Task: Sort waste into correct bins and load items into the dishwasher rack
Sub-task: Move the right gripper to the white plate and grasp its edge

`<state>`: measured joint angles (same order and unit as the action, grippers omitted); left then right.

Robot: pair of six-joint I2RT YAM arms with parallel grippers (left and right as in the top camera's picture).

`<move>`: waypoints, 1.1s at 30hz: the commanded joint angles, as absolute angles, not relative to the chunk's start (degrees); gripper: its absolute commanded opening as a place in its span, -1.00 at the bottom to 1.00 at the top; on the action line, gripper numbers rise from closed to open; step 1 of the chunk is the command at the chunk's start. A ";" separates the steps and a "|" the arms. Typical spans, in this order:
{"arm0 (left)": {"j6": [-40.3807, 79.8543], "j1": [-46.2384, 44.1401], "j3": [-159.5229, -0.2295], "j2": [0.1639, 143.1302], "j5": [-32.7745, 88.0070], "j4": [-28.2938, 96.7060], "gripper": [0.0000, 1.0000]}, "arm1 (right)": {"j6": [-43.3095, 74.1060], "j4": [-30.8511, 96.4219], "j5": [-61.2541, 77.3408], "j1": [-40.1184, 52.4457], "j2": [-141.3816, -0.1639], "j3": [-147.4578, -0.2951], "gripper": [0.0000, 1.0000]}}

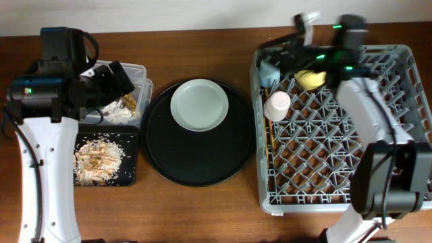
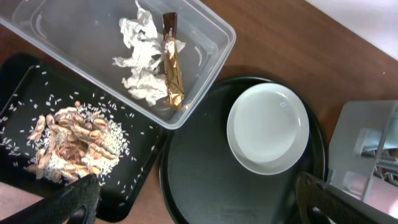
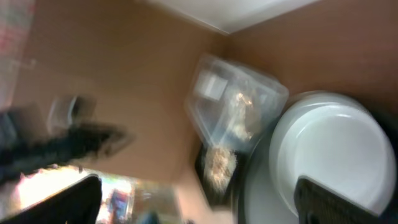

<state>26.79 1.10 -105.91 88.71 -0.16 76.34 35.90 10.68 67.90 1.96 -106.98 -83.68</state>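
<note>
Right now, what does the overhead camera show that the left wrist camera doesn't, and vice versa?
Only overhead: the yellow bowl inside the dishwasher rack, and the right arm above it. Only left wrist: the open jaws of the left gripper, and the whole wrapper lying on crumpled paper. Both: the clear box, the plate on the round black tray, food scraps in the small black tray.

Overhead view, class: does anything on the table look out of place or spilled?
The pale plate sits alone on the round black tray, outside the rack. Rice bits lie scattered, but inside the small black tray.
</note>
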 commanded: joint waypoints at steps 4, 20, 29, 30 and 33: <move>26.02 1.19 -106.21 88.27 0.08 76.16 0.98 | 11.22 28.82 0.99 29.65 -106.24 -83.31 0.97; 26.02 1.19 -106.21 88.27 0.08 76.18 0.98 | 10.94 21.04 -4.47 41.93 -118.98 -83.15 -0.92; 26.02 1.19 -106.21 88.27 0.08 76.16 0.98 | 10.96 24.14 4.62 41.50 -123.37 -83.07 -0.92; 26.02 1.19 -106.21 88.27 0.08 76.16 0.98 | 10.96 26.13 10.66 41.50 -123.35 -83.07 -0.92; 26.02 1.19 -106.21 88.27 0.08 76.18 0.98 | 10.96 28.91 27.88 41.50 -123.24 -83.07 -0.92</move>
